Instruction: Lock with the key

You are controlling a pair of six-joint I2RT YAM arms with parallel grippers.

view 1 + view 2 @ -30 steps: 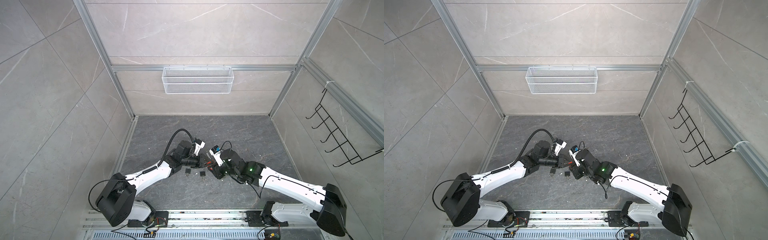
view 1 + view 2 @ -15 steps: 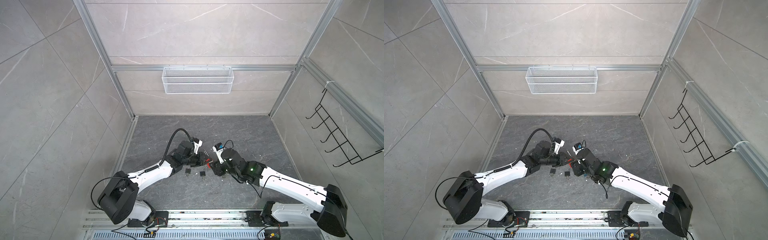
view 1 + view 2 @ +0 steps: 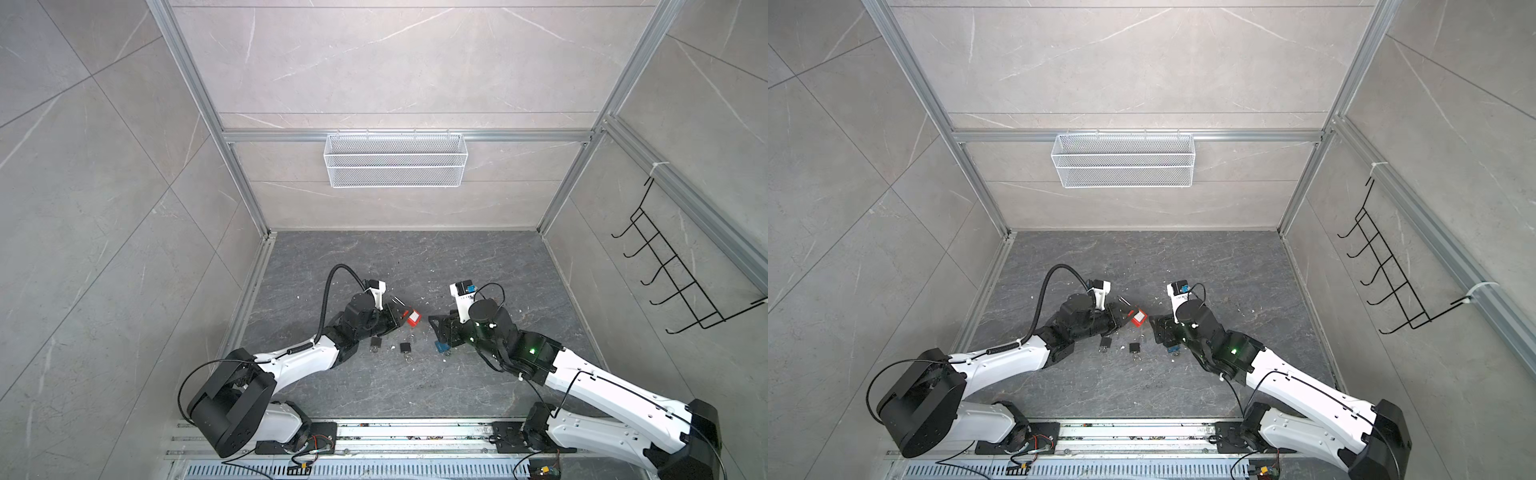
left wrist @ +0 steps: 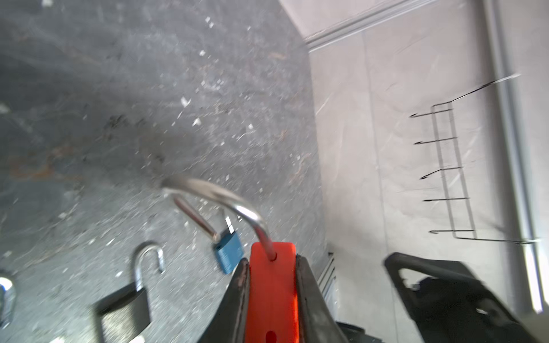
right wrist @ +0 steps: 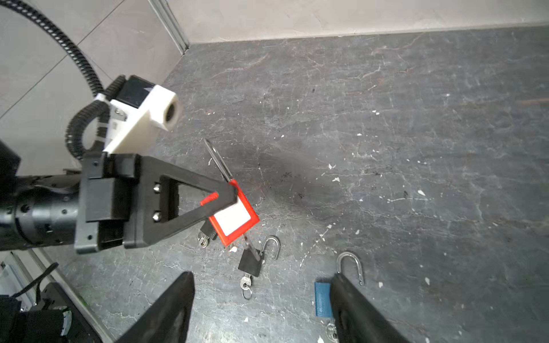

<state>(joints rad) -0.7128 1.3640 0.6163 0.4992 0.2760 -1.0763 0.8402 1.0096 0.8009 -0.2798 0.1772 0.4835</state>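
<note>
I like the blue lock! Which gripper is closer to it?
Right. The right gripper hangs open right beside the blue lock; the left gripper is farther off, gripping the red lock.

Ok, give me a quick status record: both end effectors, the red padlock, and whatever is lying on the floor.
left end effector: shut on the red padlock
red padlock: shackle open
right end effector: open, holding nothing, by the blue padlock
blue padlock: on the floor, shackle open
black padlock: on the floor, shackle open, key in it
other black padlock: on the floor, nearer the left arm
</note>
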